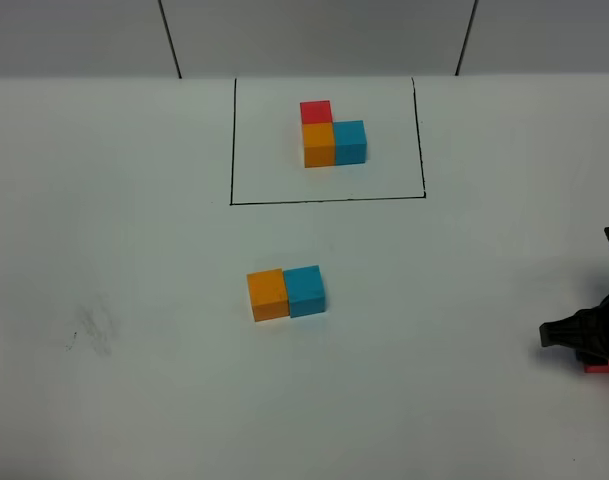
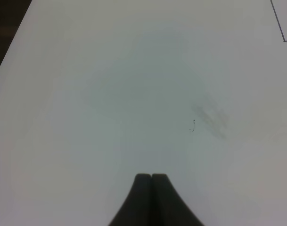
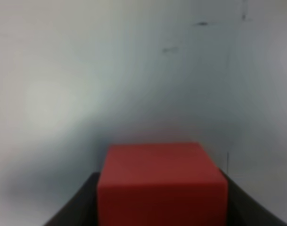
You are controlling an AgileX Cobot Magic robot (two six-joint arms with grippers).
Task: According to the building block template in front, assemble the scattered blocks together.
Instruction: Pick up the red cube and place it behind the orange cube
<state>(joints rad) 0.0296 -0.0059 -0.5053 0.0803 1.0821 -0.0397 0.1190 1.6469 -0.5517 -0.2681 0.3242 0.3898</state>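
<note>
Sitting far right on the table (image 1: 104,400), the red cube (image 3: 162,183) was clasped by the right gripper (image 1: 596,350), presumably for carriage behind the orange cube (image 1: 267,294), as the template (image 1: 329,135) showed; the left gripper (image 2: 151,178) was closed on nothing.

A matte white desk (image 1: 104,200), evenly lit, bears a faint grey smudge (image 1: 92,330) at left; behind stands a pale grey panelled wall (image 1: 314,35) with thin dark seams (image 1: 170,40).

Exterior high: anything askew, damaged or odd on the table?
The orange block and light blue block pair sits slightly rotated compared with the template. A grey smudge marks the table to their left. Red block sits far right. Nothing spilled or damaged.
</note>
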